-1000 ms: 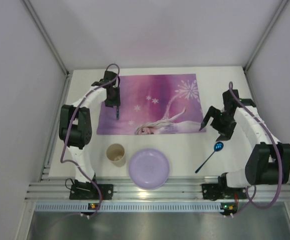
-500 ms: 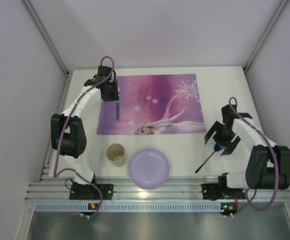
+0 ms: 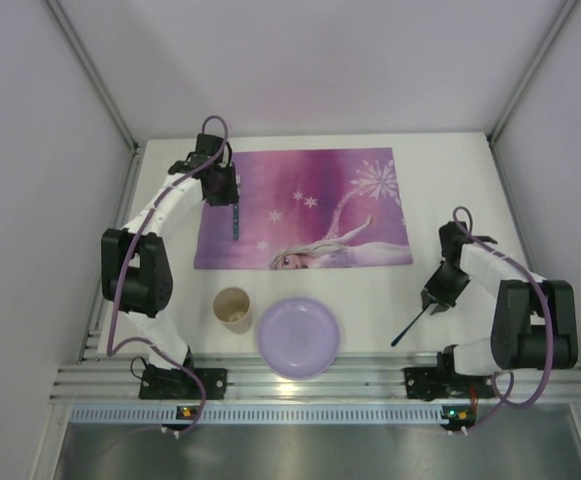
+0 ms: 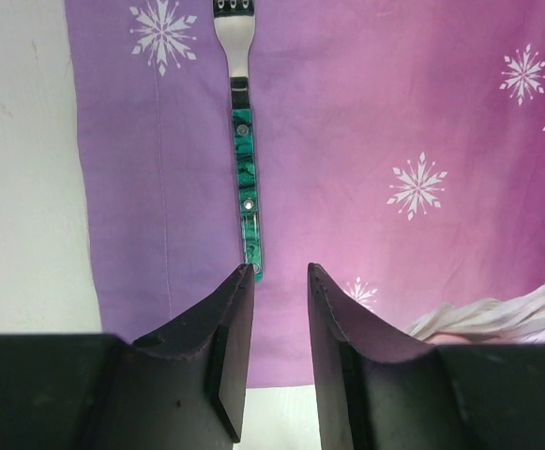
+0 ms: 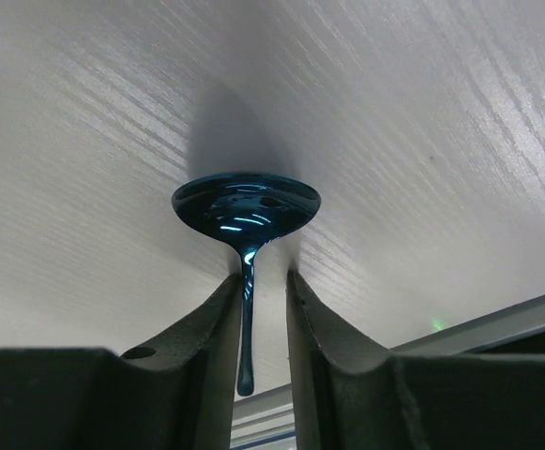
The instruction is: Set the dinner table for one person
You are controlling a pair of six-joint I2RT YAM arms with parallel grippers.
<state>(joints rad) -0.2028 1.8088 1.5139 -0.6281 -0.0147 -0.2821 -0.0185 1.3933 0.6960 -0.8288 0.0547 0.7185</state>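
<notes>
A dark blue spoon lies on the white dinner table. Its handle sticks out toward the near edge. My right gripper is down over it, jaws narrowly astride the handle. The left finger touches the handle and a slit remains at the right finger. A green-handled fork lies on the left part of the purple placemat. My left gripper hovers just behind the fork's handle end, open and empty. A lilac plate and a tan cup stand near the front edge.
Grey walls close in the table on three sides. An aluminium rail with both arm bases runs along the near edge. Bare white table lies left of the placemat.
My right gripper dropped from beside the placemat onto the spoon and its jaws narrowed around the handle. The left gripper drew back a little from the fork, which stays on the mat.
</notes>
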